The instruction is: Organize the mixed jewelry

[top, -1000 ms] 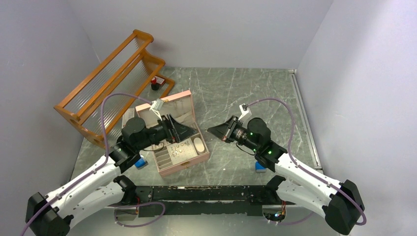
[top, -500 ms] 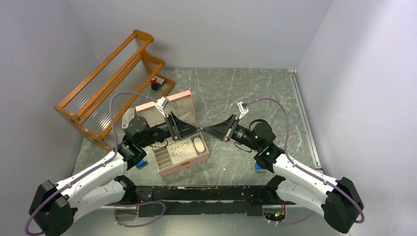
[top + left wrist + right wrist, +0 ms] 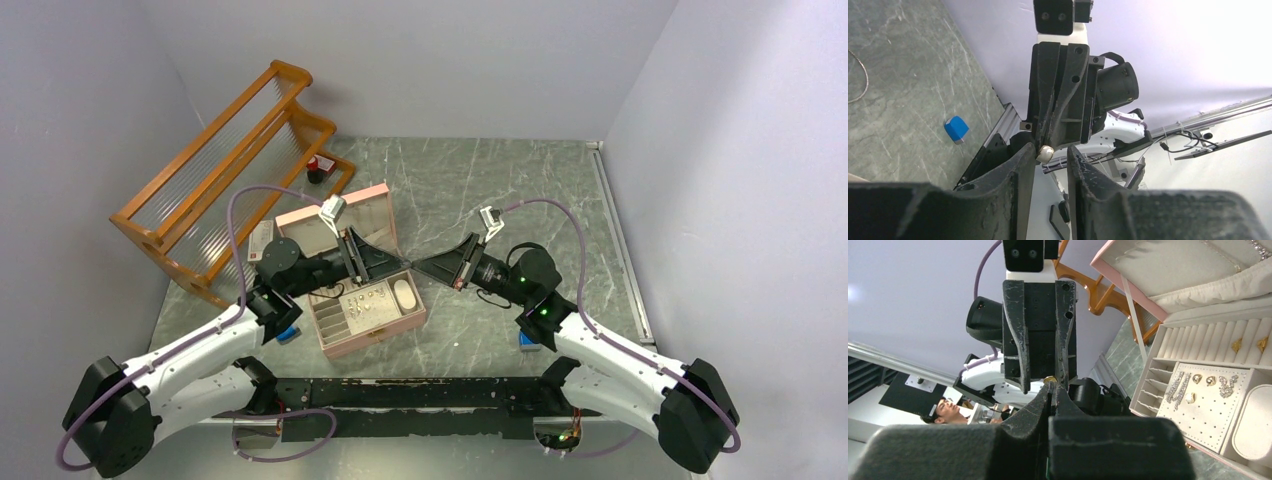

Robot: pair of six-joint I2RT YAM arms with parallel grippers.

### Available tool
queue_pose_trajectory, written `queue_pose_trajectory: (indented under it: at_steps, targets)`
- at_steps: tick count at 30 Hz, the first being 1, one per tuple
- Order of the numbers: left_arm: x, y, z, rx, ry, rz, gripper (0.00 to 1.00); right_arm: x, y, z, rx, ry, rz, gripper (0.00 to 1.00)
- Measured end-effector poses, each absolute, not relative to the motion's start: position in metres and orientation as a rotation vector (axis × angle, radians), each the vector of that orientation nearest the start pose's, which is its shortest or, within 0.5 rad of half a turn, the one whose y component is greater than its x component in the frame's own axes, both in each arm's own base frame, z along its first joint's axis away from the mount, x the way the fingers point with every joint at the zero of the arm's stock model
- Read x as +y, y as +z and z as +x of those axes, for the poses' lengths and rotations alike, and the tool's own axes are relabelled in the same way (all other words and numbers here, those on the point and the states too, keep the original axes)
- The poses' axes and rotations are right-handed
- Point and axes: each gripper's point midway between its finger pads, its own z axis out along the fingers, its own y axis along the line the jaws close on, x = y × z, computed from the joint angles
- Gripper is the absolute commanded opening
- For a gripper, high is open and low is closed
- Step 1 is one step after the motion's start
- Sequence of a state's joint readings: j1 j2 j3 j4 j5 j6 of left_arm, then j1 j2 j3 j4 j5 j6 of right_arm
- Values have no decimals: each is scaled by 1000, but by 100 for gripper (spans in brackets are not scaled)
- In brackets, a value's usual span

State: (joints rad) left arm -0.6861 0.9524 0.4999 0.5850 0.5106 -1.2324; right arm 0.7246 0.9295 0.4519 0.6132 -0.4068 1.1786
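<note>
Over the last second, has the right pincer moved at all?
Yes. The right pincer, shut on a small gold piece, has shifted left toward the pink box, its tip now at the open left pincer.

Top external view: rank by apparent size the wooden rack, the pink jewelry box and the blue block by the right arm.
1. Wooden rack, clearly largest.
2. Pink jewelry box, open.
3. Blue block by the right arm, by far the smallest.
</note>
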Motion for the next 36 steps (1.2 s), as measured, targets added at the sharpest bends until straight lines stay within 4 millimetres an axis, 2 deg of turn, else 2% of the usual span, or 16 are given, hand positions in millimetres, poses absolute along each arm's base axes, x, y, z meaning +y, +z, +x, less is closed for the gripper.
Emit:
queue_pose_trajectory:
  at_steps: [7,11,14,16,21,26,31,33,36]
  targets:
    - [-300,286,173,1795,-1866,39,21,296,282,174,1728,1794,-19,0]
    - [-300,285,173,1796,-1866,42,12,296,283,174,1726,1794,-19,0]
    - [-300,285,173,1795,-1859,46,10,296,283,175,1726,1793,-17,0]
    - [-298,285,172,1796,-1843,53,10,296,282,175,1729,1791,-16,8]
    - [-294,287,177,1818,-1723,90,9,293,281,177,1737,1770,8,38]
    - [-284,294,188,1853,-1525,139,8,286,278,182,1747,1709,53,42]
    - [-268,287,199,1982,-1245,224,9,276,253,192,1828,1564,112,42]
    - [-259,278,201,2042,-1130,265,9,272,239,196,1868,1507,133,42]
    - [-241,255,201,2149,-958,336,10,266,211,197,1922,1443,165,42]
